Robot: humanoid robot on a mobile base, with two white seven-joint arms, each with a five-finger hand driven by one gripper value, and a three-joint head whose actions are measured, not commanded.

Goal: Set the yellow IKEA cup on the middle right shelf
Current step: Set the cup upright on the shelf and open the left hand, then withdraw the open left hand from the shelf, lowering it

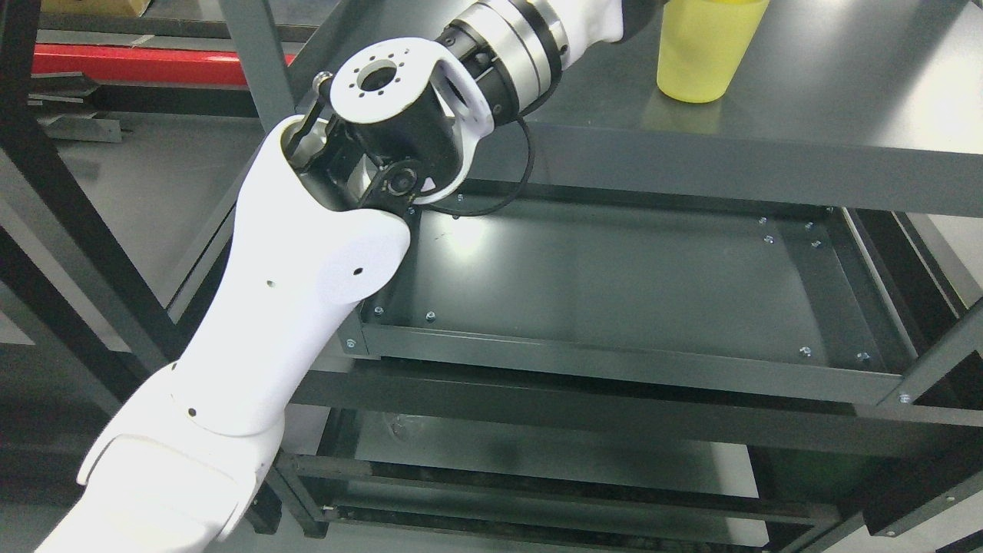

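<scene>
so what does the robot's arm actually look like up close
The left arm has smooth glossy white shells with small dark holes. Its joint is black, capped by a white disc with a ring of holes and held in a white bracket. Past it come silver and black metal rings. A thin black cable loops below. The robot hand itself is out of frame.

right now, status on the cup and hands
Left arm reaching up to the shelf, hand out of frame. Yellow cup upright on the grey shelf. Right arm unseen. Nothing blocking.

One yellow cup (706, 50) was recorded on the upper shelf (845, 100). One robot arm (299, 292) was in view. Two further shelf levels were counted below: one tray-like shelf (614, 284) and one lower shelf (537, 461).
</scene>
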